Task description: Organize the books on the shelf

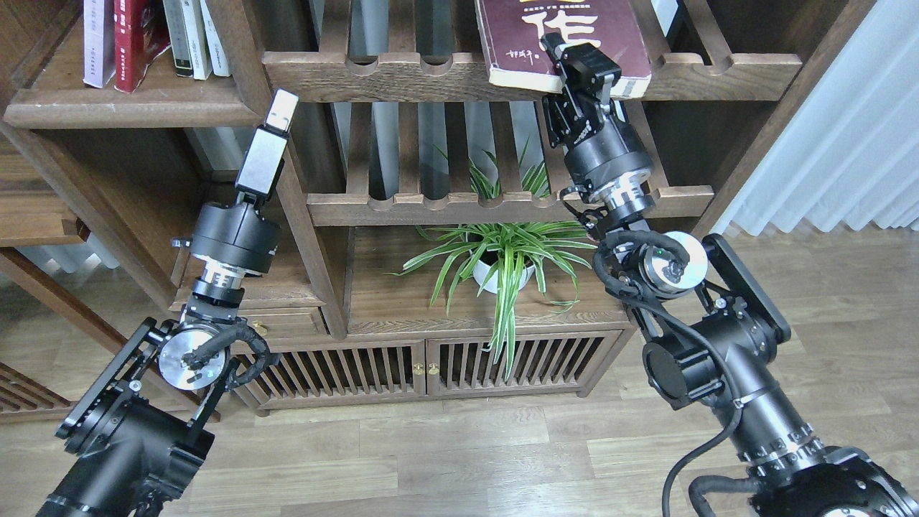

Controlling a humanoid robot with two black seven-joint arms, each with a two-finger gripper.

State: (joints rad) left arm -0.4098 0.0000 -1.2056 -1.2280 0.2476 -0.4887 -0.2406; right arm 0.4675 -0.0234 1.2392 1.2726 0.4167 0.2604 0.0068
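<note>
The thick maroon book [567,32] with white characters lies tilted at the top, its lower edge over the front rail of the upper slatted rack [402,75]. My right gripper [585,66] is shut on that lower edge, from below. The plank shelf [129,108] is at the upper left. On it stand the pale lavender book [97,39] and the red book [133,43], which leans right. My left gripper [276,122] points up beside the shelf's post, below the plank's right end. It holds nothing, and I see it side-on, so its fingers cannot be told apart.
Thin white- and grey-spined books [190,36] stand right of the red book. A second slatted rack [502,208] runs below the upper one, with a potted spider plant [502,266] under it. A cabinet with slatted doors [423,370] stands on the floor, and a curtain [847,129] hangs at the right.
</note>
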